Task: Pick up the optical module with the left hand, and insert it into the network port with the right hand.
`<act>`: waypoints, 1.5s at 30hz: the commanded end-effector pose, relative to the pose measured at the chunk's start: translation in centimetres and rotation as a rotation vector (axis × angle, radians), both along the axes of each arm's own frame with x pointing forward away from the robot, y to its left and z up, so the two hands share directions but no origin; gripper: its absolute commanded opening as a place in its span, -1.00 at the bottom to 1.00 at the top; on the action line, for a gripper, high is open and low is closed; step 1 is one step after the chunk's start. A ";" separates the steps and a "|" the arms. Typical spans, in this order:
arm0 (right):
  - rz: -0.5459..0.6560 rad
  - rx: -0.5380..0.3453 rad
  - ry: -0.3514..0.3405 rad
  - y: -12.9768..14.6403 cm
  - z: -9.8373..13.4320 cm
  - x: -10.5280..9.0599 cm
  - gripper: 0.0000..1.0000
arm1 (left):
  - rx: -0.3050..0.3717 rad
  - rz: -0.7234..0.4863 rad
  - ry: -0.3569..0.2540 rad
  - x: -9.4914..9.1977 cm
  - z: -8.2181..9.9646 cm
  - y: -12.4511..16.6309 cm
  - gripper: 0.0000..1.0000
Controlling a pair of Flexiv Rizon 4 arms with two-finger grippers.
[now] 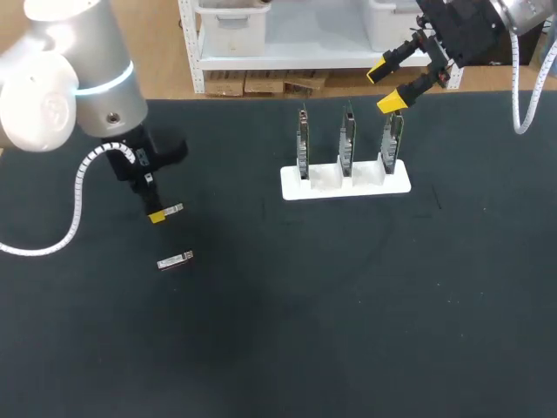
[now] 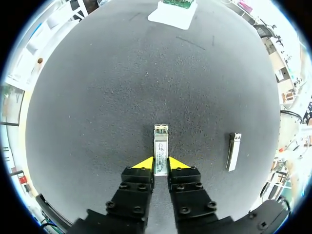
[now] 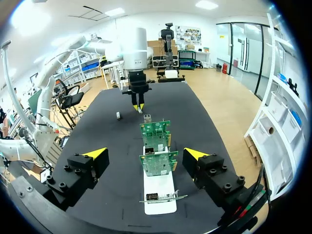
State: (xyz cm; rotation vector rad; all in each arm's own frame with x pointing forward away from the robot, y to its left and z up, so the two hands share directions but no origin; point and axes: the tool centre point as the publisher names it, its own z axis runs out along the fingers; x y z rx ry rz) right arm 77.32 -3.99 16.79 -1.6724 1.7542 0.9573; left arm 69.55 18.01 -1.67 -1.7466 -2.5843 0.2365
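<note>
A silver optical module [image 1: 173, 209] lies on the black table at the left, and my left gripper [image 1: 159, 215] is shut on its near end. In the left wrist view both yellow fingertips [image 2: 145, 163] press the sides of the optical module [image 2: 161, 146], most of which sticks out ahead of my left gripper [image 2: 161, 164]. A second optical module [image 1: 175, 260] lies loose nearby, beside the gripper [image 2: 234, 151]. Three upright network cards [image 1: 345, 144] stand in a white holder [image 1: 320, 186]. My right gripper [image 1: 389, 84] hangs open above the rightmost card, its own view [image 3: 145, 154] looking down over the cards [image 3: 158, 163].
The white holder [image 3: 159, 201] stands near the table's back edge [image 1: 261, 99]. Black table surface [image 1: 348, 305] stretches in front of the holder and to the right of the loose module.
</note>
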 end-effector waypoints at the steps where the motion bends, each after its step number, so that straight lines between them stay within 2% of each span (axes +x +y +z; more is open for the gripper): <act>1: -0.003 0.000 -0.003 0.0 0.0 -0.2 1.00 | -0.002 0.005 -0.001 -0.1 0.0 0.1 -1.00; 5: -0.003 0.000 -0.003 0.0 0.0 -0.2 1.00 | -0.038 0.018 -0.019 -0.3 0.7 0.1 -1.00; 7: -0.003 0.000 -0.003 0.0 0.0 -0.2 1.00 | -0.018 0.017 -0.025 -0.3 1.4 0.0 -1.00; 9: -0.003 0.000 -0.003 0.0 0.0 -0.2 1.00 | -0.028 0.009 -0.038 -0.3 1.9 -0.4 -1.00; 14: -0.003 0.000 -0.003 0.0 0.0 -0.2 1.00 | -0.046 -0.015 -0.080 -0.4 4.1 -1.2 -1.00; 26: -0.003 0.000 -0.003 0.0 0.0 -0.2 1.00 | -0.229 -0.104 -0.197 0.5 11.4 -4.0 -1.00; 29: -0.003 0.000 -0.003 0.0 0.0 -0.2 1.00 | -0.270 -0.116 -0.227 0.8 12.6 -4.1 -1.00; 32: -0.003 0.000 -0.003 0.0 0.0 -0.2 1.00 | -0.224 -0.073 -0.229 0.7 13.1 -4.0 -1.00; 45: -0.003 0.000 -0.003 0.0 0.0 -0.2 1.00 | -0.235 -0.063 -0.231 0.4 13.1 -3.9 -1.00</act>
